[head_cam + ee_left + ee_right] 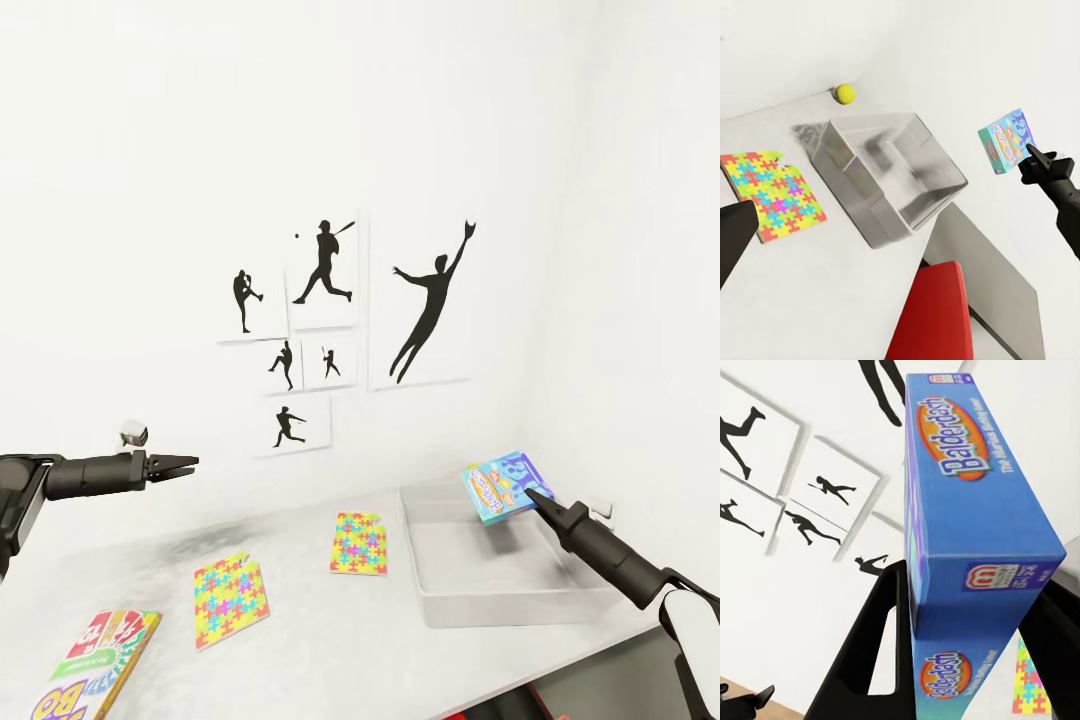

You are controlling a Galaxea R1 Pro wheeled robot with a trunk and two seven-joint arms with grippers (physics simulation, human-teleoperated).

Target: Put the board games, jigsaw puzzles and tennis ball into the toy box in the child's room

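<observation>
Blue board game [506, 487], pinched by the right end effector [535, 497], hangs tilted above the toy box [500, 600] at the counter's [300, 640] right end. Left end effector [185, 463], open, hovers well apart.

My right end effector [530, 493] looks like matt black plastic against the glossy printed cardboard of the blue board game [506, 486], while the toy box [500, 600] seems smooth, faintly translucent grey plastic on a pale, matt surface [300, 640].
</observation>
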